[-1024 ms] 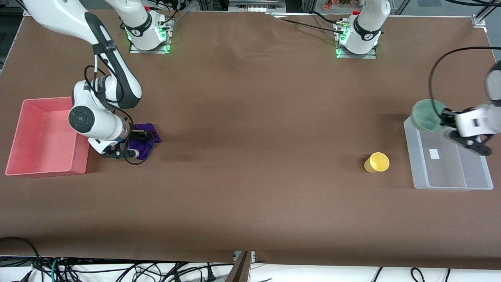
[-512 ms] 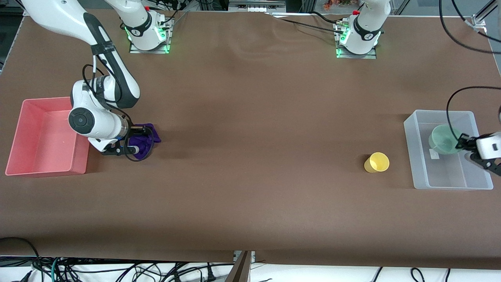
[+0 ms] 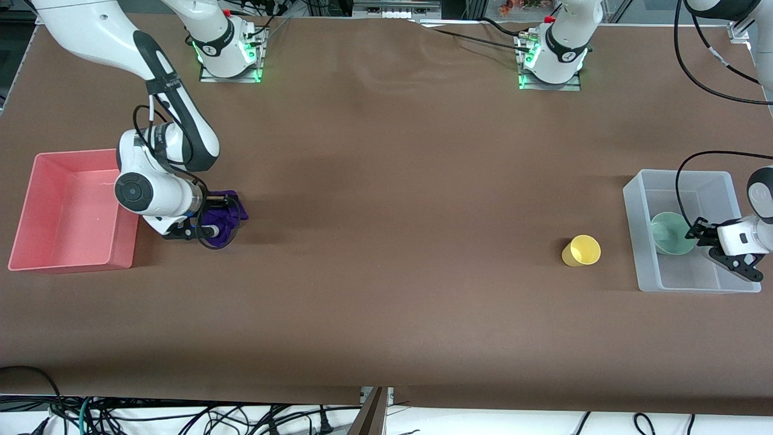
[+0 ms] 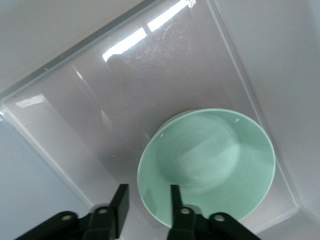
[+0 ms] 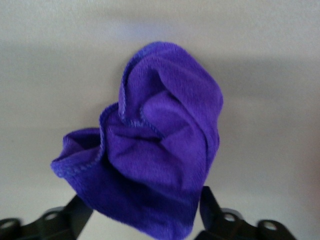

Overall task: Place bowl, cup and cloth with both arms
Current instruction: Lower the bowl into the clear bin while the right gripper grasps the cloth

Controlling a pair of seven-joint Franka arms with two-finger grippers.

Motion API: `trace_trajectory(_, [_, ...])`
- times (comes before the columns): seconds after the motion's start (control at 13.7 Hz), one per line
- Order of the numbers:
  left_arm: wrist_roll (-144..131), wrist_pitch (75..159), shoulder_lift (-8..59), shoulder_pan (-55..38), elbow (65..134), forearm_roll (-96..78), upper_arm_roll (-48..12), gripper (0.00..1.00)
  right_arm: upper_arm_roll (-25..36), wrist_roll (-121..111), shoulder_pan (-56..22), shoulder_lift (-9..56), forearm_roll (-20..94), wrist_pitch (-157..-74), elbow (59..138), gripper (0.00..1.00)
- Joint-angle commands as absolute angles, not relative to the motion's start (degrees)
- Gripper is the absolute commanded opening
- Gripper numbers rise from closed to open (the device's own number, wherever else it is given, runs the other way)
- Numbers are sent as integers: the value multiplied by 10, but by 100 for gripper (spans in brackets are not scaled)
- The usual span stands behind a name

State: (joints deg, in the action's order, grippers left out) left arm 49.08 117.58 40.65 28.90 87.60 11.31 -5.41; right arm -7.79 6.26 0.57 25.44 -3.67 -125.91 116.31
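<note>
While the left pincer (image 4: 146, 195) straddles the bowl (image 4: 210, 162) rim half-open, lifting could tip it; right pincer (image 5: 145, 212), wide around the cloth (image 5: 150, 155), may snag.

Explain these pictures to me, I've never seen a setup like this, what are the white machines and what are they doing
These are two white robot arms bolted to a brown table, each ending in a black two-fingered gripper. The wide picture comes from a high camera facing them; the two close-ups come from cameras on each arm's wrist.

The left gripper is down in a clear plastic bin at its end of the table. A pale green bowl sits in that bin, with its rim between the parted fingers, so it looks just released or about to be.

The right gripper is low at a purple cloth on the table, beside a pink bin; its fingers stand on either side of the cloth, not yet clamped.

A yellow cup lies untouched near the clear bin.
</note>
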Motion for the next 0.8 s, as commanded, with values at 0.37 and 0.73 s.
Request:
trace_trajectory(0.37, [447, 1049, 306, 287, 853, 119, -140, 100, -64, 47, 10, 251, -43, -1271, 1136, 0])
trace_trajectory(0.73, [202, 1045, 310, 279, 860, 106, -248, 100, -9, -67, 24, 200, -42, -1064, 1001, 0])
